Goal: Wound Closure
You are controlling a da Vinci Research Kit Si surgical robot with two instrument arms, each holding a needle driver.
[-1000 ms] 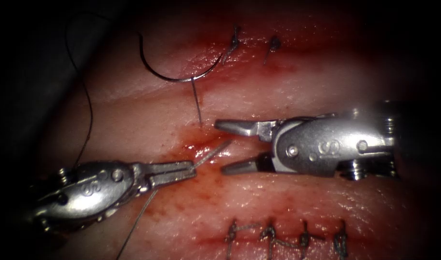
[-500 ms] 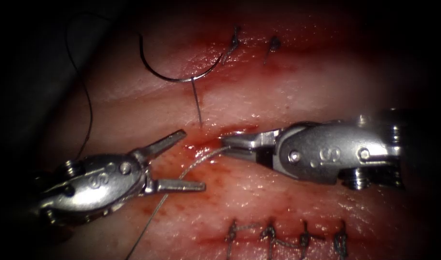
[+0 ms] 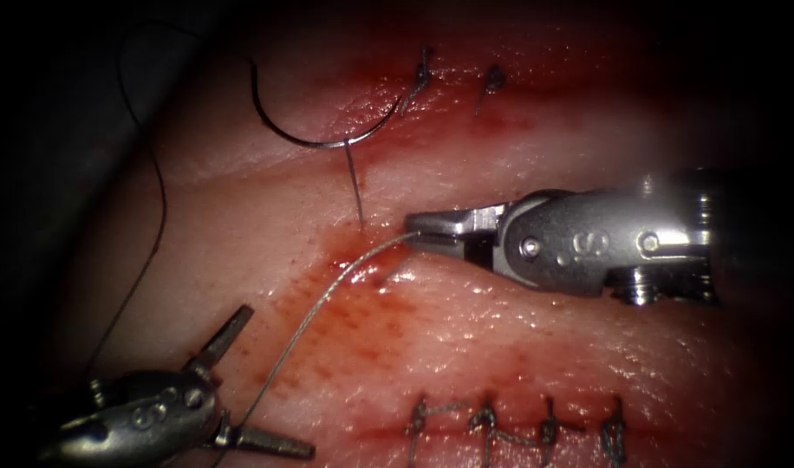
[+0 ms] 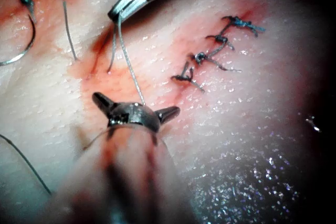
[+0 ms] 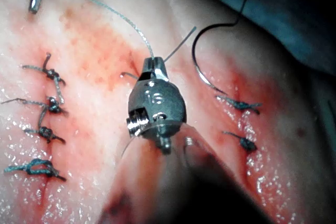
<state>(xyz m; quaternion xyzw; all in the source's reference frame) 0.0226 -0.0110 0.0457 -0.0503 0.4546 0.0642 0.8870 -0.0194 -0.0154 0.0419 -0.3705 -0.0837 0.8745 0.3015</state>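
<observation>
My right tool (image 3: 412, 232) comes in from the right with its jaws shut on the pale thread (image 3: 315, 303) just above the reddened cut (image 3: 362, 256) in the tissue (image 3: 518, 347). That thread runs down and left past my left tool (image 3: 277, 380), which is open and holds nothing. The curved needle (image 3: 315, 141) lies free on the tissue beyond the cut, held by neither tool. A short thread end (image 3: 355, 186) runs from it toward the cut. My left tool's spread jaws (image 4: 135, 106) sit below the right tool (image 4: 118, 11). The right tool (image 5: 152, 66) grips the thread (image 5: 115, 14).
A row of several knotted stitches (image 3: 514, 429) lies nearer the camera, and two stitches (image 3: 458, 78) lie farther away. Dark thread (image 3: 159, 199) trails down the tissue's left edge. Red fluid (image 3: 345, 321) stains the tissue around the cut.
My left tool let go of the thread, opened and drew back to the lower left. My right tool shut on the thread and lifted it slightly.
</observation>
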